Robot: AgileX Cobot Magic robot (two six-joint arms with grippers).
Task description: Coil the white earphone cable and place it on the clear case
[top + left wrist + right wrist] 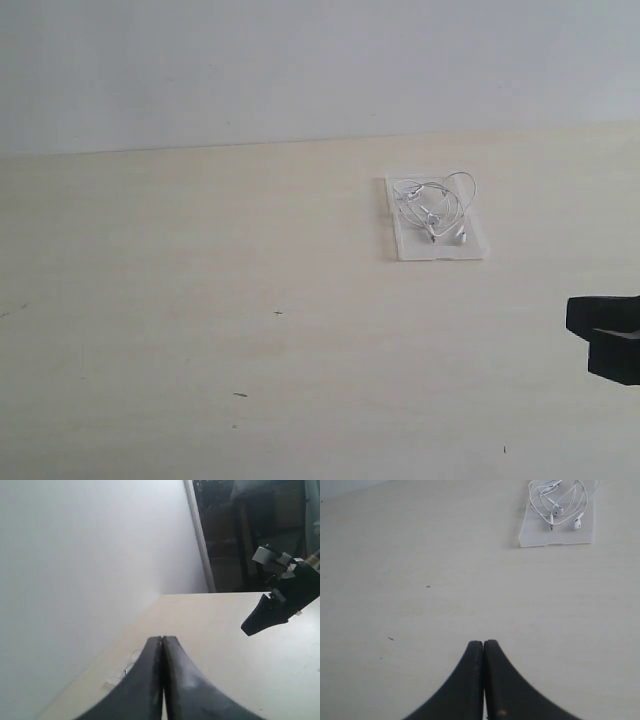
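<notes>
- White earphone cable (pixel 436 208) lies loosely coiled on the clear case (pixel 412 248), well ahead of the right gripper (pixel 483 644); the task looks finished.
- Jaws of the right gripper and the left gripper (pixel 162 640) are pressed together, holding nothing.

The right gripper (pixel 483 643) holds its black fingers (pixel 470 680) pressed together and empty over the pale desk (pixel 420 545), well apart from the white earphone cable (pixel 558 509) lying coiled on the clear case (pixel 555 537).
</notes>
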